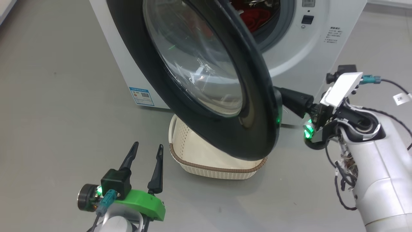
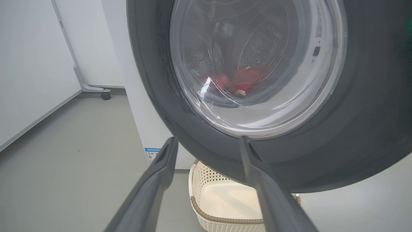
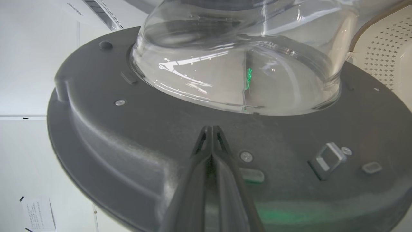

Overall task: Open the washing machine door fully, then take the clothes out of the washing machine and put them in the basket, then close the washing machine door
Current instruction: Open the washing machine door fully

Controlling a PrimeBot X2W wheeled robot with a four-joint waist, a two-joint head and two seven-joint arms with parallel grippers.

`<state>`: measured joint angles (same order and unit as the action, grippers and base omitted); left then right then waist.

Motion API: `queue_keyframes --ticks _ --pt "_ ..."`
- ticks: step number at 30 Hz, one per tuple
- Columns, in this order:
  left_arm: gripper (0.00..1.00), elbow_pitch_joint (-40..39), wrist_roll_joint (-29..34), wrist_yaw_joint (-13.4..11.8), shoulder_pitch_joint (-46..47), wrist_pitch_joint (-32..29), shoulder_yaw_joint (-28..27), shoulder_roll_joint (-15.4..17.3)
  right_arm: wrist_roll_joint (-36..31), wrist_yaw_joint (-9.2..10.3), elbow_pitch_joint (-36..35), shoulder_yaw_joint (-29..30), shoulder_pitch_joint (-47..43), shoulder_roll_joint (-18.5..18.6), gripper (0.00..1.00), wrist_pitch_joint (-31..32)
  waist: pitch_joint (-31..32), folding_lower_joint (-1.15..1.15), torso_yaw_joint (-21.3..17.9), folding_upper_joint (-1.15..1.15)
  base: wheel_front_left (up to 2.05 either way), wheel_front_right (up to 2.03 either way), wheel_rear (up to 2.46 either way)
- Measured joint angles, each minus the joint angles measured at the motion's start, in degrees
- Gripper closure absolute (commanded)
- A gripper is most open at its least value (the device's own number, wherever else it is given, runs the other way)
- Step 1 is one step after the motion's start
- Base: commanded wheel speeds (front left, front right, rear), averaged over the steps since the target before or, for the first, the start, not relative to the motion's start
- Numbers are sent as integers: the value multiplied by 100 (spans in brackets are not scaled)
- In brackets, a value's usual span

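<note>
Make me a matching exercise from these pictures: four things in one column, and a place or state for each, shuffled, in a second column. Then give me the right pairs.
Column one
1. bright red clothes
2. cream perforated plastic basket with a brown woven rim
3. left gripper
4. right gripper

Column two
A. fingers shut together, pointing at the inner side of the round glossy black washing machine door
B. on the floor, under the part-open door
C. inside the white washing machine
D. fingers spread apart, holding nothing

Pairs: 1-C, 2-B, 3-D, 4-A

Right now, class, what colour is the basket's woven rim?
The basket rim is brown; the head view shows it best.
</note>
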<state>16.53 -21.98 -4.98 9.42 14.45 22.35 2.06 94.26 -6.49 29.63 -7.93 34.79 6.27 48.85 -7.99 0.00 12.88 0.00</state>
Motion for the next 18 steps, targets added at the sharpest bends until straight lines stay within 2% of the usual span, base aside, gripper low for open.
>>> queue_keyframes --ticks 18 --pt "0 49 0 103 -180 0 40 13 104 -45 -189 -422 -619 -226 100 -19 321 0 74 0 0 0 0"
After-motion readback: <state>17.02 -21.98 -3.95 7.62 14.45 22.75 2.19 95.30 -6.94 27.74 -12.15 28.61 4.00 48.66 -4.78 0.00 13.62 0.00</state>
